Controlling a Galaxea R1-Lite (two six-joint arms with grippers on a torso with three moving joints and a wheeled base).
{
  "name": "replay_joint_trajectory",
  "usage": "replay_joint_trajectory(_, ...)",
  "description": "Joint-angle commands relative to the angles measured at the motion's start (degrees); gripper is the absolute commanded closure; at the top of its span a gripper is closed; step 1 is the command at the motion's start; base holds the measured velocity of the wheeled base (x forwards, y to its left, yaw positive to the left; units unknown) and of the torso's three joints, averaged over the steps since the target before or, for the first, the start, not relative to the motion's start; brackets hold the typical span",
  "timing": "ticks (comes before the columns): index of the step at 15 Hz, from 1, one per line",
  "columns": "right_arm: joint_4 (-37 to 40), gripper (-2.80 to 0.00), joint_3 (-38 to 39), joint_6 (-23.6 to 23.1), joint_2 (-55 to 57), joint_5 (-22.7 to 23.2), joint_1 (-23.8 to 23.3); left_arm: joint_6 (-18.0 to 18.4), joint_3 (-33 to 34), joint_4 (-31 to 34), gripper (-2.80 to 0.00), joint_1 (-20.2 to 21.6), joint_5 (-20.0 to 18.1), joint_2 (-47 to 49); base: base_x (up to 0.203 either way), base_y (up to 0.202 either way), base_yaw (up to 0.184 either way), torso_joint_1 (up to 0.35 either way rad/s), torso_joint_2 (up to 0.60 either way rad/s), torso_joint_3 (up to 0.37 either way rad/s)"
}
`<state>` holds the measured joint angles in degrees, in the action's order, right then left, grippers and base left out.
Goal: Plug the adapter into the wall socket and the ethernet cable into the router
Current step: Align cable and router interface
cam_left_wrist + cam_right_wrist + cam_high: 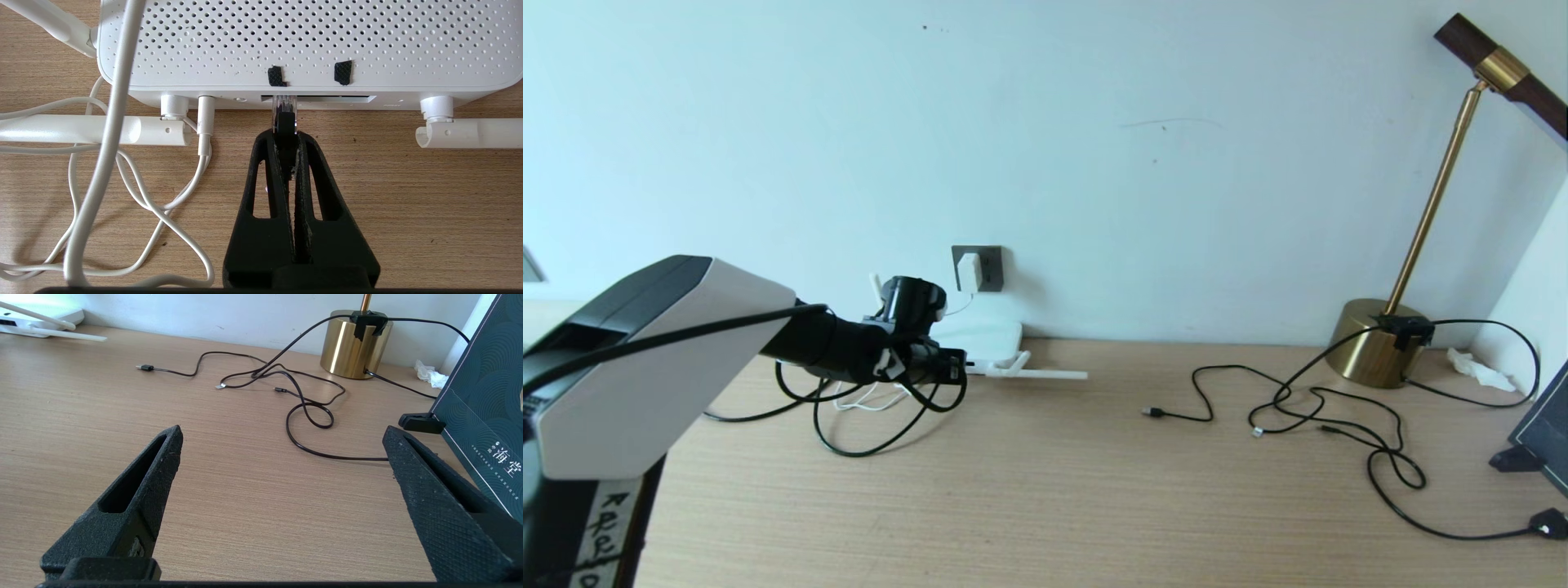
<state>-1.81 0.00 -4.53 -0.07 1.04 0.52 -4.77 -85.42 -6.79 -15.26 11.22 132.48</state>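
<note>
The white adapter (969, 272) sits in the dark grey wall socket (988, 268), its thin white cord (163, 212) looping to the router's back edge. The flat white router (310, 45) lies by the wall, antennas folded along the table. My left gripper (284, 136) is shut on the ethernet cable's black boot (284, 122). The clear plug tip (284, 104) is at the router's port slot, seemingly entering it. The black ethernet cable (882, 443) loops on the table under my left arm. My right gripper (282, 441) hangs open over bare table, out of the head view.
Thin black USB cables (1298, 408) sprawl across the right half of the wooden table (1045, 506). A brass lamp (1376, 351) stands at the back right, a crumpled tissue (1474, 367) beside it. A dark box (486, 400) leans at the right edge.
</note>
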Motion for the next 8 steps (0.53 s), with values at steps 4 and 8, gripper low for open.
replay_joint_trajectory(4, 0.0, -2.8, 0.6, 0.0, 0.1, 0.0, 0.0, -0.1, -0.1, -0.2, 0.0, 0.6, 0.1, -0.1, 0.0, 0.0, 0.0, 0.0, 0.0, 0.0)
replay_joint_trajectory(8, 0.0, -2.8, 0.6, 0.0, 0.1, 0.0, 0.0, -0.1, -0.1, -0.2, 0.0, 0.8, 0.1, 0.0, 0.0, 0.0, 0.0, 0.0, 0.0, 0.0)
